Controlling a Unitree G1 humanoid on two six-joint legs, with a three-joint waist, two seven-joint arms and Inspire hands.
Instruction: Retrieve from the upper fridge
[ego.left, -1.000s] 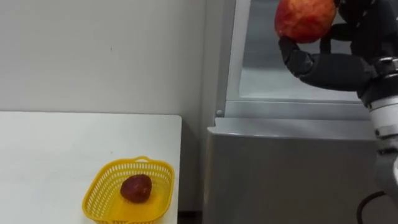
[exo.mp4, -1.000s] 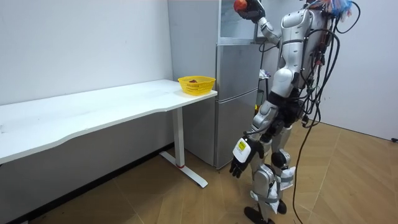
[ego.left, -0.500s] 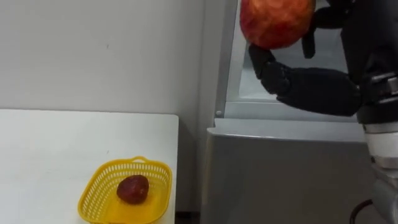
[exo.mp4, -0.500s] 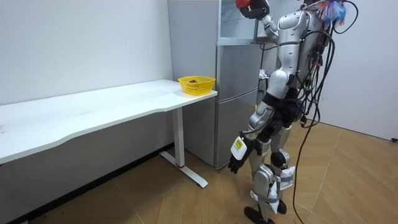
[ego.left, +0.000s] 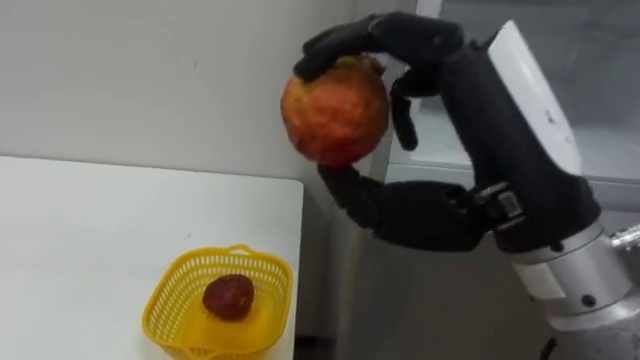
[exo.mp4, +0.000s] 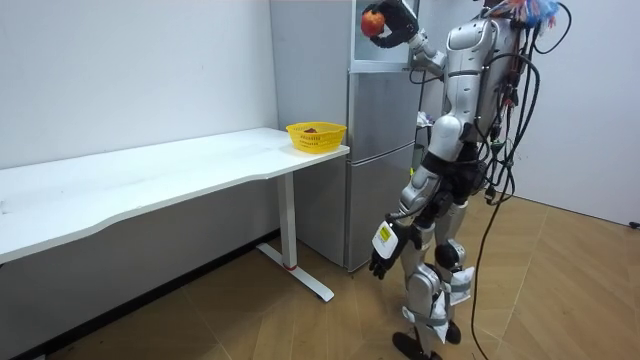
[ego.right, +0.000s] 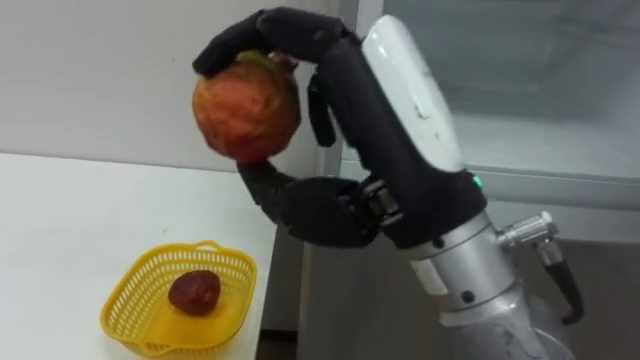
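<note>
My right hand is raised in front of the open upper fridge, fingers and thumb curled round a red-orange apple. The apple hangs in the air over the gap between the fridge and the white table, high above a yellow basket. One dark red fruit lies in that basket at the table's right end. Beside my thigh, in the room view, my left hand hangs down with relaxed fingers.
I stand on the wood floor right in front of the grey fridge, whose lower door is closed. The long white table runs along the wall toward the room view's left.
My right hand has carried the apple out of the upper fridge, leftward and lower, toward the table's end. The basket and its fruit have stayed put; my view shifted slightly.
</note>
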